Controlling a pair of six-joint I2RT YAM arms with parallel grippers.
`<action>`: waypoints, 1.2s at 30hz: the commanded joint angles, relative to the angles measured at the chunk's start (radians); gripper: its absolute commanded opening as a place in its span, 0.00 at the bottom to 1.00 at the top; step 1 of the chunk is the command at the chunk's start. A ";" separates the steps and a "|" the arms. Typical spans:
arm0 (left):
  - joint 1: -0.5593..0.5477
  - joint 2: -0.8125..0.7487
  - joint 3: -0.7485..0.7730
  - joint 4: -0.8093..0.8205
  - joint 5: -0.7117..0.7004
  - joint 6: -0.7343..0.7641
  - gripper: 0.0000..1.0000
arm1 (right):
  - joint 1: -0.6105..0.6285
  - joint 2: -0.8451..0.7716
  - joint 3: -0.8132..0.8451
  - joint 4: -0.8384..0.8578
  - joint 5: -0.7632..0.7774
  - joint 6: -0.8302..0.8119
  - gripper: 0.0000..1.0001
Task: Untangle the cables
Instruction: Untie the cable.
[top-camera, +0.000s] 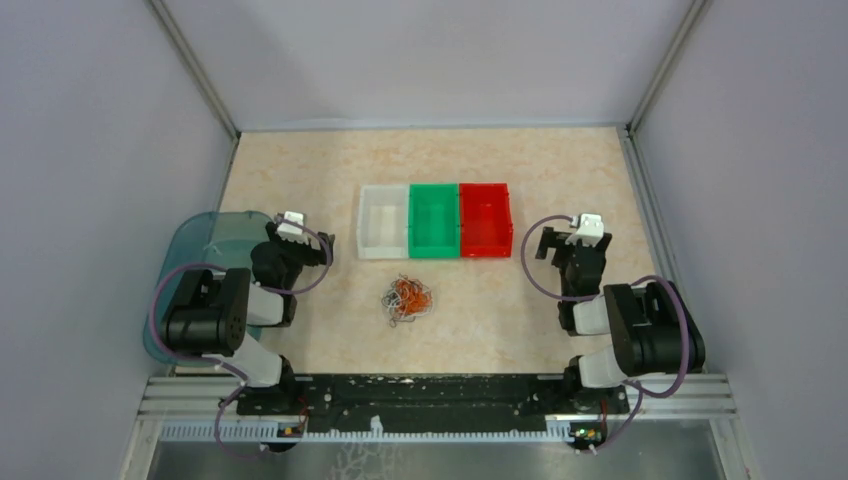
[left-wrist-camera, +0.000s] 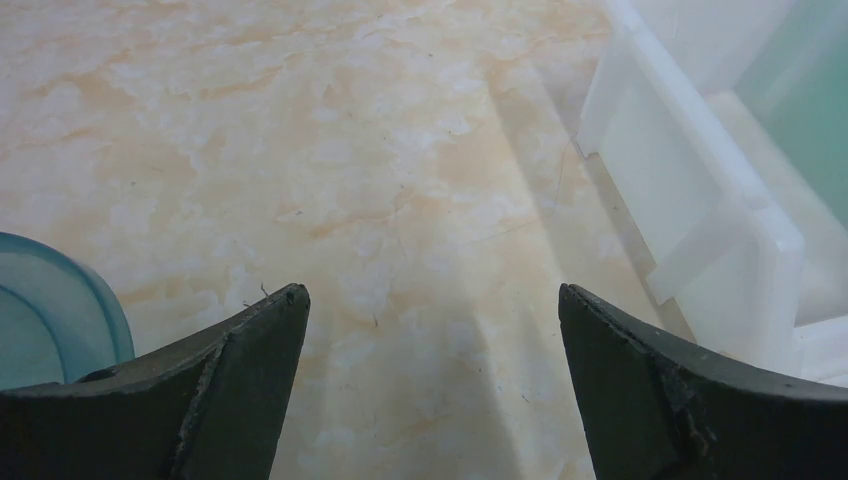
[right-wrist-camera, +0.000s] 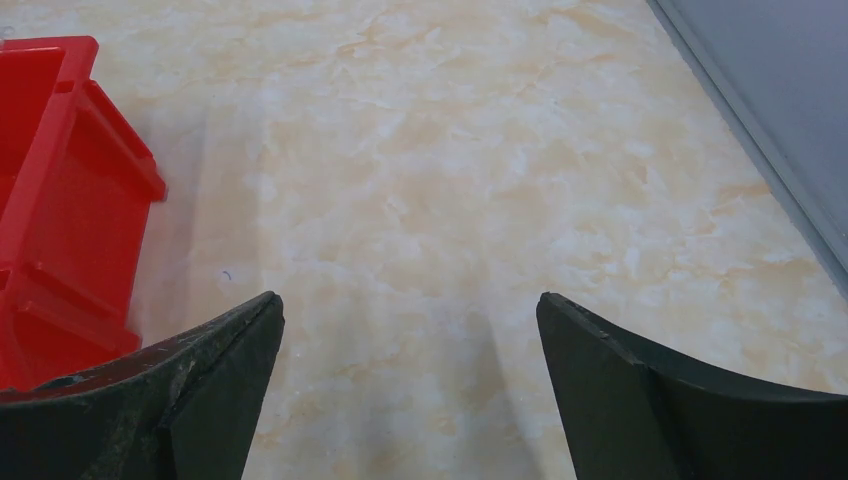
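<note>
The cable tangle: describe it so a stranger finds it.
On the beige table stand a white bin, a green bin and a red bin in a row. On the near side of the white-green joint lie the cables, heaped. Nothing else is curly, orange and white.

3 bins (top-camera: 434, 222), 1 cable tangle (top-camera: 407, 298), 1 teal tray (top-camera: 198, 238), 2 arms (top-camera: 212, 315).
</note>
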 joint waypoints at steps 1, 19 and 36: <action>0.007 0.007 0.015 0.048 -0.001 -0.012 1.00 | -0.010 0.003 0.033 0.070 -0.017 -0.010 0.99; 0.010 -0.082 0.045 -0.050 0.007 -0.021 1.00 | -0.005 -0.160 0.142 -0.266 0.210 0.071 0.99; 0.011 -0.285 0.618 -1.326 0.409 0.257 1.00 | -0.059 -0.557 0.473 -0.930 -0.477 0.621 0.99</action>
